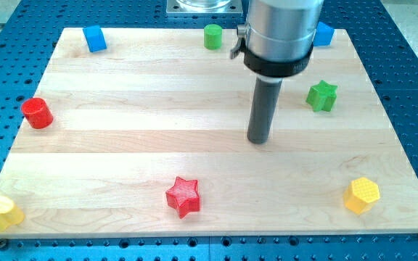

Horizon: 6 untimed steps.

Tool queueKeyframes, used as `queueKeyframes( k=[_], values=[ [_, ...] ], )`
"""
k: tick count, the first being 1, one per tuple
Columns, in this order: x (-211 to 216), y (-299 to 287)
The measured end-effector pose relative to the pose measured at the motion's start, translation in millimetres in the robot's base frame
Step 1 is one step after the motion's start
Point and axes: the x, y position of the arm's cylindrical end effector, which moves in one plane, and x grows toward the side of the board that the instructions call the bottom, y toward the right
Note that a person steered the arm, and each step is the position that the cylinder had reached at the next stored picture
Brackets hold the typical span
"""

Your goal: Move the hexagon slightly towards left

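The yellow hexagon sits near the board's bottom right corner. My tip rests on the board near the middle, up and to the left of the hexagon and well apart from it. A green star lies to the right of the rod. A red star lies at the bottom centre, down and to the left of the tip.
A red cylinder is at the left edge. A yellow block sits at the bottom left corner. A blue cube and a green cylinder are along the top edge. Another blue block is partly hidden behind the arm.
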Motion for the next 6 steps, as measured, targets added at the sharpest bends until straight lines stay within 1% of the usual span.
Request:
queueKeyframes(
  k=[2, 3, 4, 5, 6],
  values=[
    [72.5, 158.4],
    [91.2, 235.5],
    [126.0, 228.6],
    [111.2, 148.0],
    [66.0, 112.2]
  ],
)
